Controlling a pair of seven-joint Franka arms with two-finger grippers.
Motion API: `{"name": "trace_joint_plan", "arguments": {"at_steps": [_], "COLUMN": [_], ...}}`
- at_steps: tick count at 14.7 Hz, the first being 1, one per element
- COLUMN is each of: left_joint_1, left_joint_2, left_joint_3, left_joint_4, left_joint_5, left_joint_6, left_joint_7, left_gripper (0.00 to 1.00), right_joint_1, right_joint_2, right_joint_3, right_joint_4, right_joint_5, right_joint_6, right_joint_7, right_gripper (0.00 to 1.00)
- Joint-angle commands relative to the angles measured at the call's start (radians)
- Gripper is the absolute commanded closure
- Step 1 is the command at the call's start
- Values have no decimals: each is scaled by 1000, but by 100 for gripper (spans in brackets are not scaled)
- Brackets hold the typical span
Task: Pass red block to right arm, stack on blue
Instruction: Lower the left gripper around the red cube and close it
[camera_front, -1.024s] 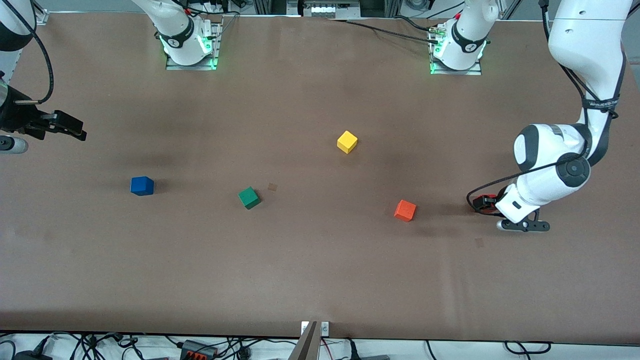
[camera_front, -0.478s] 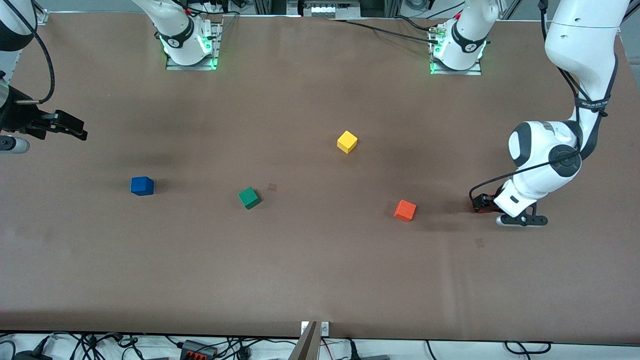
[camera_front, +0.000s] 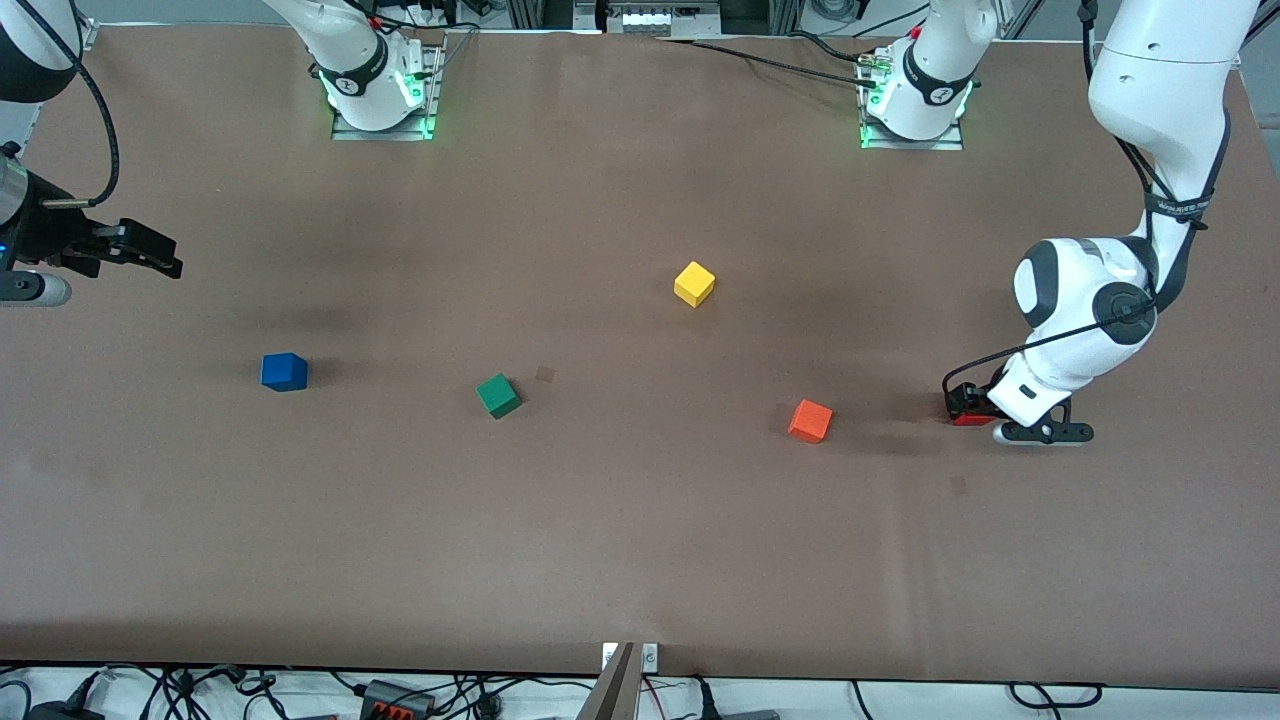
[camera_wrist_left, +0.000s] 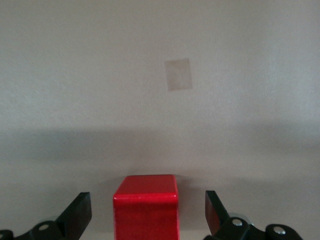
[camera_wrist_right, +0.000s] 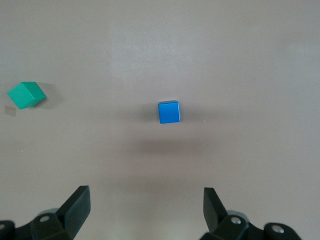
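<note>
Left gripper (camera_wrist_left: 146, 220): jaws open, red block (camera_wrist_left: 146, 206) between fingers, untouched | right gripper (camera_wrist_right: 145, 215): waited, jaws open above table, blue block (camera_wrist_right: 168, 111) ahead of jaws

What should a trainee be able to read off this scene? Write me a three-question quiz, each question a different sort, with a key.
1. True or false: the left gripper is shut on the red block.
2. Fill in: the cube farthest from the front camera is ____.
3. The right gripper has its fingers: A open, B shut on nothing, C shut on a cube.

Key
1. False: its fingers stand open on either side of the block.
2. The yellow cube.
3. A.
</note>
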Motion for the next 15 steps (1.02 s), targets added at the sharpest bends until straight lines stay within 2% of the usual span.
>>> {"name": "trace_joint_plan", "arguments": {"at_steps": [1,3,4,5,6,8,9,11,12,15], "left_joint_1": [1,1,1,1,1,1,1,1,1,1], "left_joint_2": [-15,-3,2,6,8,5,2,-14,-18,-66], "left_joint_3": [5,5,5,5,5,5,5,5,6,5], "left_joint_4": [-56,-75,-84,-90,-89,-87,-83,-75,-69,-53], "left_joint_5": [-10,-10,-10,-10,-10,-10,-10,-10,-10,-10], "left_joint_6": [51,91,125,140,140,140,140,140,140,119], "left_joint_7": [0,1,1,1,3,7,20,61,79,142], "left_gripper": [0,1,9,23,44,63,69,77,77,77], "right_joint_1": [3,1,3,3,4,23,41,75,96,162], "right_joint_2": [0,0,0,2,9,23,37,60,77,120], "right_joint_3": [2,2,2,2,4,7,8,10,10,10], "right_joint_4": [6,6,4,6,6,6,9,9,12,14], "right_joint_5": [-2,-2,-4,-2,4,11,19,130,175,215], "right_joint_6": [-21,-25,-27,-28,-27,-22,-21,-15,-3,66], "right_joint_7": [2,0,0,0,0,0,0,2,3,14], "right_gripper": [0,0,0,0,0,0,0,0,0,0]}}
